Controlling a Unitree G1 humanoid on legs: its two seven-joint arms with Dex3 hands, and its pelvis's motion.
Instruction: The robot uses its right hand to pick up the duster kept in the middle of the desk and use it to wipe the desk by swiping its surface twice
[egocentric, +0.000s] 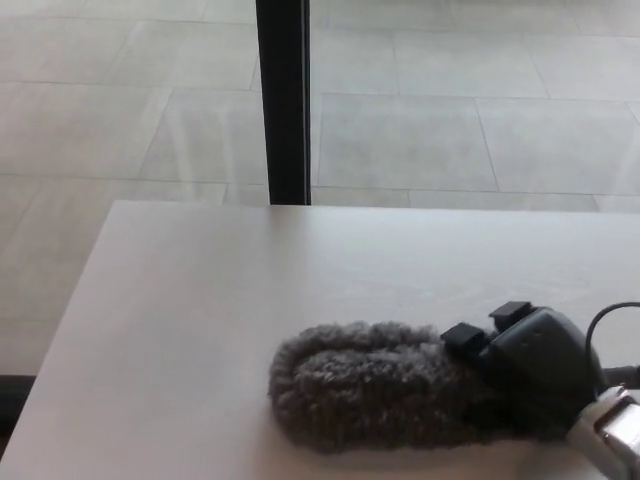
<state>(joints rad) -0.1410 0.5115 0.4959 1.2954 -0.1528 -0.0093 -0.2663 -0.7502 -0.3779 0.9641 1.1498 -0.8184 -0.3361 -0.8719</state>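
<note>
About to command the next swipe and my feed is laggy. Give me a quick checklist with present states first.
1. Right hand on the duster: ok, it sits at the duster's right end.
2. Fingers closed around the duster: ok, the duster moves with the hand.
3. Duster lying on the desk: ok, fluffy body rests flat on the surface.
4. Bare desk left of the duster: ok, nothing lies there.
5. Duster away from the near edge: ok.
6. Left hand: cannot tell, not in view.
</note>
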